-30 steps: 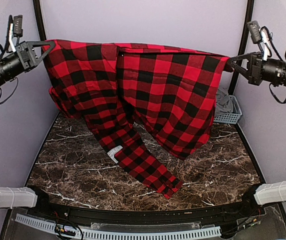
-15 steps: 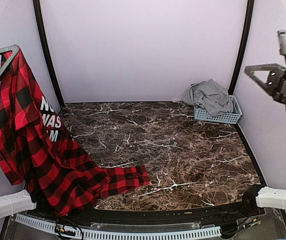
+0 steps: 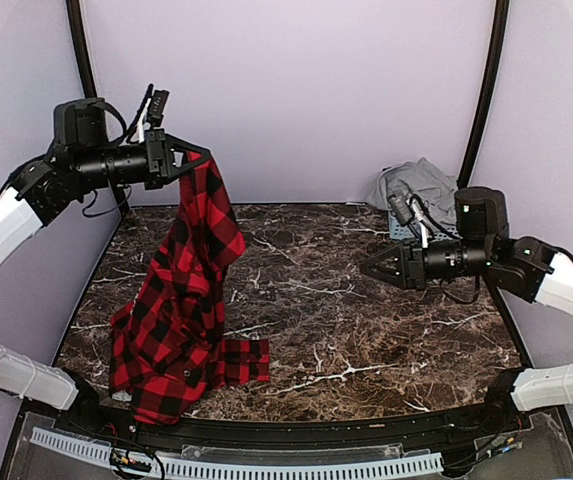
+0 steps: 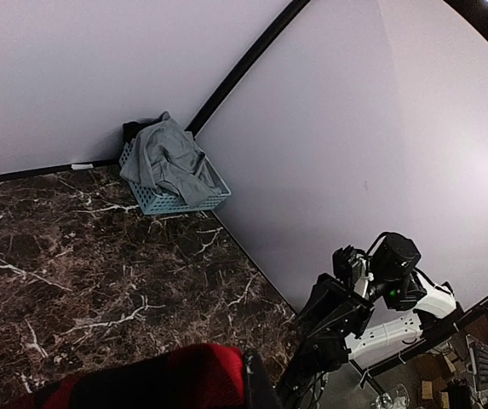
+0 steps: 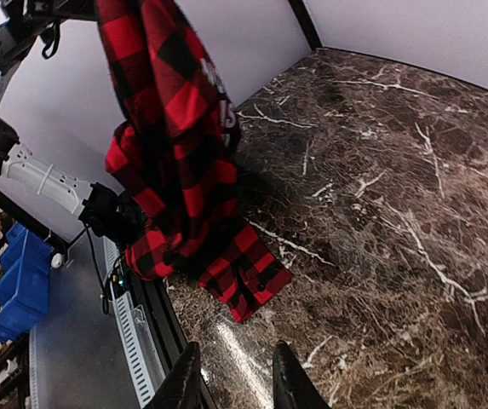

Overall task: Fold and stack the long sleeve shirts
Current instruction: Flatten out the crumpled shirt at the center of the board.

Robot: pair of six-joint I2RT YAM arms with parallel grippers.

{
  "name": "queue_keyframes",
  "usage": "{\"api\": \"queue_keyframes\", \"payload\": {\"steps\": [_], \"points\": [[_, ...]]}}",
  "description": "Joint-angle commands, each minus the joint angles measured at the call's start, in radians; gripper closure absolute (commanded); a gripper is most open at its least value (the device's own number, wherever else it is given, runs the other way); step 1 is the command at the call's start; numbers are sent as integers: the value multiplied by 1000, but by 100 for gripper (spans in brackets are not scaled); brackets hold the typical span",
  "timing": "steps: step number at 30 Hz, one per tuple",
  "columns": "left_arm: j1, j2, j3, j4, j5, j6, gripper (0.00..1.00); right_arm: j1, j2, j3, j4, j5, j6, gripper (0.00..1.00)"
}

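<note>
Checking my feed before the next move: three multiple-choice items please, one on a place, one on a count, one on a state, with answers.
1. Where is the plain light grey cloth shirt?
A. In the pale blue slatted plastic basket
B. Flat mid-table
C. Draped over an arm

2. How many grippers grip the red-and-black buffalo-check cloth shirt?
A. None
B. One
C. Two

3. How does that check shirt lie?
A. Folded flat
B. Hanging, lower end on the dark marble table
C. Wholly airborne

Answers:
1 A: it is heaped in the basket in the far right corner.
2 B: only the left gripper holds it; the right gripper is open and apart.
3 B: it droops from the left gripper and bunches on the table.
</note>
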Motion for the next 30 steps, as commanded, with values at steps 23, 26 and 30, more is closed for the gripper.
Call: {"api": "queue_keyframes", "payload": {"steps": [23, 26, 30], "points": [[-259, 109, 258, -33, -266, 193, 100, -22, 53, -59, 228, 86, -48, 62], [-199, 94, 111, 5, -303, 173, 100, -21, 77, -87, 257, 46, -41, 60], [-163, 109, -27, 76, -296, 141, 100, 4, 103, -161, 352, 38, 4, 58]]}}
